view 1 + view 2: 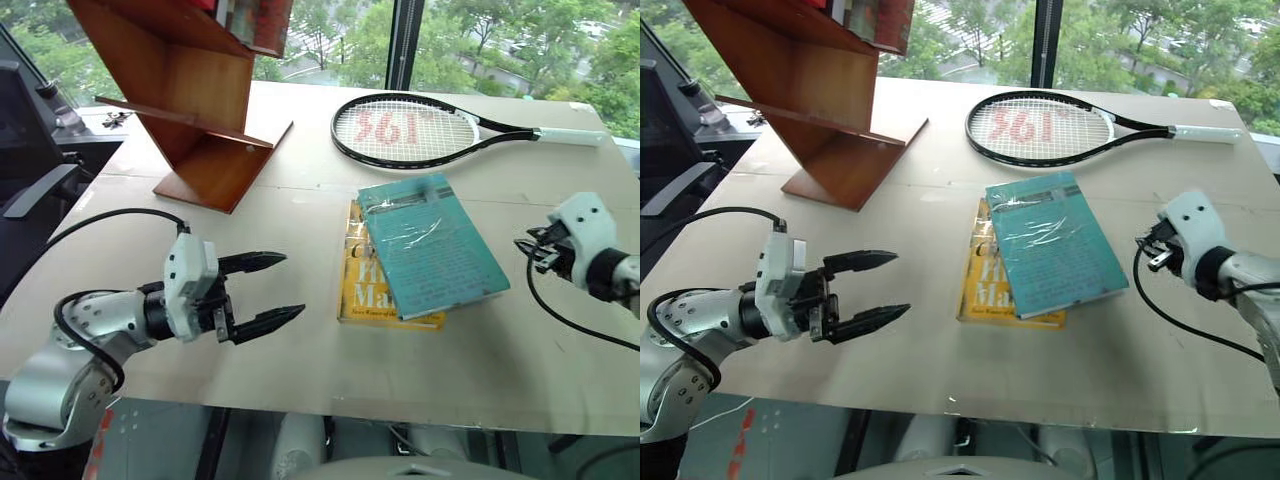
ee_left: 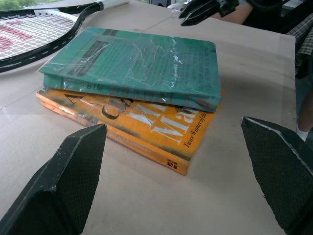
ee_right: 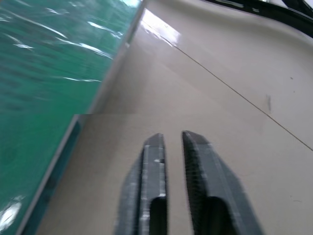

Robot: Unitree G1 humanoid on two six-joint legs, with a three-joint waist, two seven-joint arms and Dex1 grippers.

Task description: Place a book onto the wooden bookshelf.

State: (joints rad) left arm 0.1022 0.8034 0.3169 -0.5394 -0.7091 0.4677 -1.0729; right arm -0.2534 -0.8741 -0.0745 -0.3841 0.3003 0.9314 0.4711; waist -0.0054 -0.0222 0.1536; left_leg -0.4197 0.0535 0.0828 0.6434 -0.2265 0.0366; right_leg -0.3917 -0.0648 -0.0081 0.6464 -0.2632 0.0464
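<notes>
Left gripper: the black two-fingered left gripper [image 1: 272, 292] hovers over the near left part of the pale beige table [image 1: 300, 370], fingers spread wide and holding nothing, pointing toward the books.
Right gripper: the black two-fingered right gripper [image 3: 171, 161] sits low over the table just beside the teal book's right edge, fingers nearly closed and empty.
Teal book: the thin teal book in glossy clear plastic wrap [image 1: 430, 243] lies flat mid-table, stacked askew on another book, between the two grippers and touched by neither.
Yellow book: the yellow-orange paperback with white title letters [image 1: 362, 292] lies under the teal one, its near and left edges sticking out.
Racket: a black-framed tennis racket with a white grip and red-marked strings [image 1: 405, 132] lies flat beyond the books.
Bookshelf: the large reddish-brown wooden zigzag bookshelf [image 1: 190, 100] stands at the far left of the table, well apart from the teal book.
</notes>
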